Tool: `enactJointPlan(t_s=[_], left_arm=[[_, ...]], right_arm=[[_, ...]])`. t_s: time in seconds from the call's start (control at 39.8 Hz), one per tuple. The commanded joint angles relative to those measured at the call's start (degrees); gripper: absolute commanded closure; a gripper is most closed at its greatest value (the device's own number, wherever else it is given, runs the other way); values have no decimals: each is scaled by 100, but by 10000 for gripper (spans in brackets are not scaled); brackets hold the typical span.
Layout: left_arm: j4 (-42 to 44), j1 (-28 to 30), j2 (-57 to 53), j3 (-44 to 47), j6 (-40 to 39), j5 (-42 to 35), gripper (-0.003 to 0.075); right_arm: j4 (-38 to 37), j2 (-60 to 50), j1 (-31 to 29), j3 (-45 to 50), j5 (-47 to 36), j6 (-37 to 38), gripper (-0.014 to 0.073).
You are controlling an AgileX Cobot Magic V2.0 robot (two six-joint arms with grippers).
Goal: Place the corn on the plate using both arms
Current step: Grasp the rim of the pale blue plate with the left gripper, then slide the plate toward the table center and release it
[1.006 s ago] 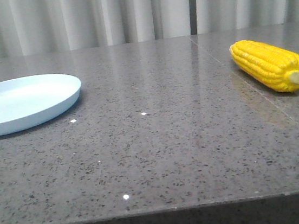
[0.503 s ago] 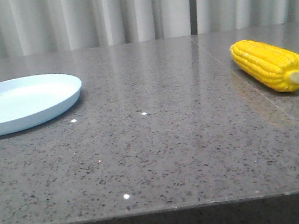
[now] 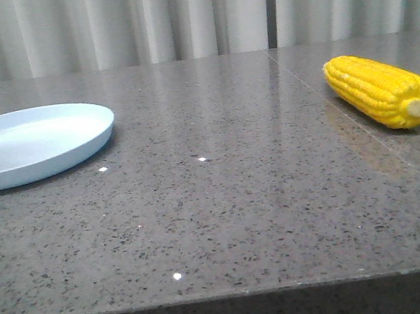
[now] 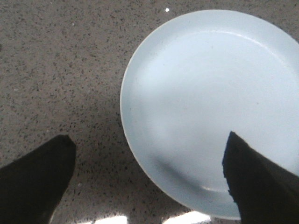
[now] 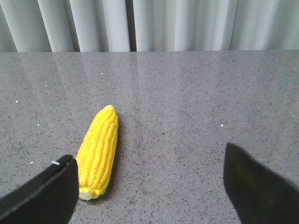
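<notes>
Well over to the right side of the dark speckled table [image 3: 223,201]: the corn [image 3: 380,91], bright yellow, tapered, lined with neat rows of kernels, pale stub end turned toward the camera in the front view. Lying flat, untouched, with a faint reflection on the polished stone beside it. Far across on the left: the plate [image 3: 32,143], round, shallow, pale light-blue, low raised rim, nothing on it.

Seen from the right wrist: right gripper [image 5: 154,186] spread wide, holding nothing, dark fingers [image 5: 44,193] low at either edge. Corn [image 5: 99,151] just beside the one finger, stub end nearest it, outside the middle of the gap, not touching so far as can be told.

Seen from the left wrist: left gripper [image 4: 149,182] likewise wide apart and empty, hovering over the plate [image 4: 205,102], one finger above the plate's near rim, the other over bare table [image 4: 56,70]. Pale curtains [image 3: 177,15] behind.
</notes>
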Motion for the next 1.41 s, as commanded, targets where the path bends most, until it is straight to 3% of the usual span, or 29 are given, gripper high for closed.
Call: enactJointPlan(t_s=[0.0,0.45,0.58,0.78,1.11,1.38], left_arm=[[-71,-42,351,-431,-10,-154,102],[-84,-42,1544,-661,-10,-162,128],[-163,-42,1544,-685,-10,-162,297],[-175,-42,1544,-685,-10,-209,736],[-1058,-367,1138,-1258,16,-223,741],[-1605,-1427,1555,-1723,-47,-379,741]], right_arm=[[2,87,-15,-217,-413,-54,-54],[2,87,-15,-217,-413,-54,-54],[2,87,-15,-217,-413,-54,-54],[2,87,-15,-217,-413,-54,-54],[2,87,-15,-217,-413,-54,-54],[2,87,-15,-217,-413,-54,-54]])
